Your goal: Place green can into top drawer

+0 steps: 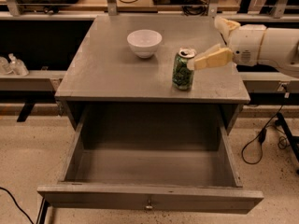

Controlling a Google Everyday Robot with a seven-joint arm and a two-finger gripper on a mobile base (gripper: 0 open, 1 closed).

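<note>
The green can (pixel 182 70) stands upright on the grey cabinet top (pixel 112 69), right of centre. My gripper (pixel 205 43) comes in from the right at can-top height, open and empty. Its near cream finger (pixel 212 59) reaches the can's upper right side; the far finger (pixel 223 24) points away behind it. The top drawer (pixel 149 197) is pulled fully out below the cabinet top. Its inside is bare, and the small metal knob (pixel 149 203) sits at the centre of the front panel.
A white bowl (pixel 144 42) stands on the cabinet top, behind and left of the can. Cables (pixel 261 143) lie on the floor at the right. Shelves and a rail run behind the cabinet.
</note>
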